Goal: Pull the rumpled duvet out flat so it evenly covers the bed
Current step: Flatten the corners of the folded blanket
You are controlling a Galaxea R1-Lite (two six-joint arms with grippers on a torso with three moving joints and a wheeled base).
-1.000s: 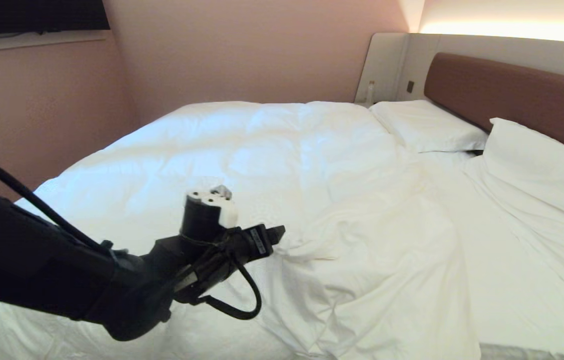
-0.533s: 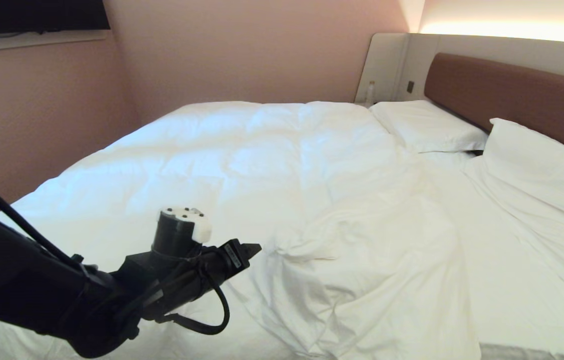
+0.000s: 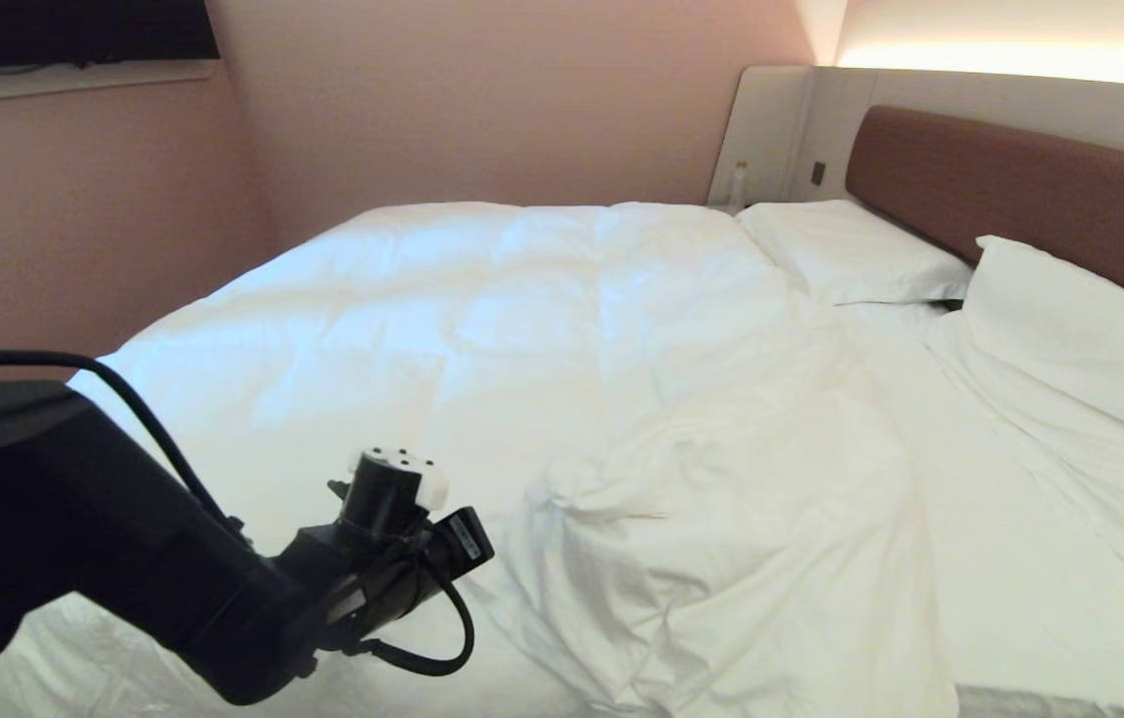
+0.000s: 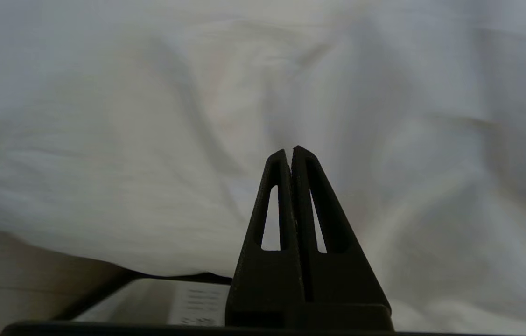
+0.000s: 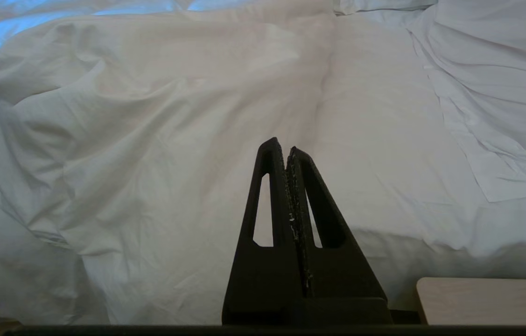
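The left hand hangs near the bed's foot-side edge, fingers pressed together on nothing; a small label on its wrist is too blurred to read. The right hand, likewise closed and empty, is outside the head view. The duvet covers the bed, rumpled near the near edge, below two pillows.

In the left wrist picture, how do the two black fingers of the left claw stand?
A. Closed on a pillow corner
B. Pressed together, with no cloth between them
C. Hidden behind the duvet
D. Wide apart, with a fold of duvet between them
B: the left claw shows both black fingers pressed tip to tip, nothing between them, with the puffy white quilted duvet lying beyond.
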